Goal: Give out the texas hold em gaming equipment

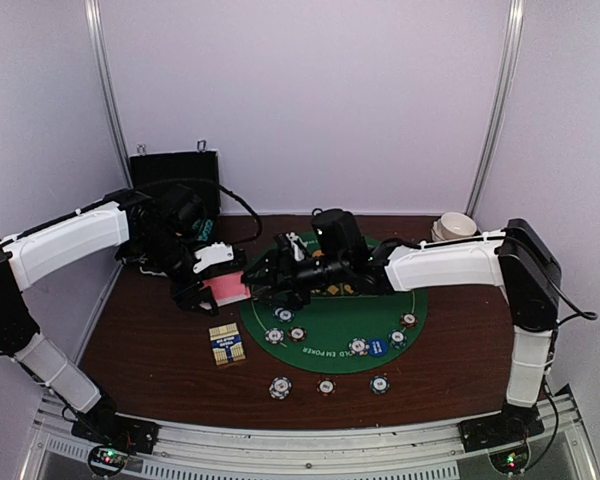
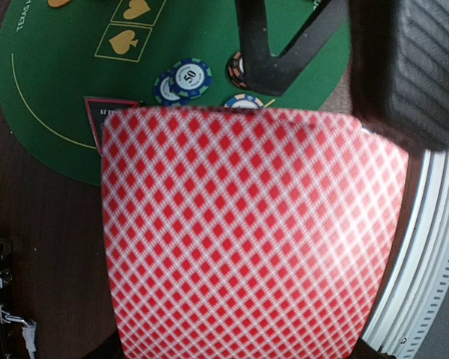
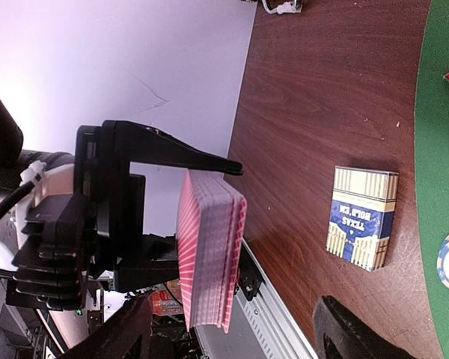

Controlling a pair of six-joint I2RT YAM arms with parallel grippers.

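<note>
Wide open at the right pincer, fingers well apart in its own wrist view and touching nothing. Just ahead of those fingers, toward the robot's left: the deck of pink-backed cards, seen edge-on, with its thickness in line with the gap between the fingers and its long edge running away along the line of reach. Held off the tabletop just beside the left rim of the green mat, not lying flat.

Clamped around that deck: the left pincer, closed on it across two opposite edges, leaving both broad faces bare. From the left wrist view, the red-and-white diamond back across the lower middle, with mat, chips and bare wood around it and one dark finger at the upper right.

Judged from this: nearer arm for the coming move is the right, already pointed at the deck. Probably a short advance, then a pinch across a face to take a card off. Hard to tell whether the tips line up with the top card alone or with the whole stack. Risk of dragging several cards at once.

Farther out: a card box lying flat on the bare wood, and poker chips on and just in front of the mat.
</note>
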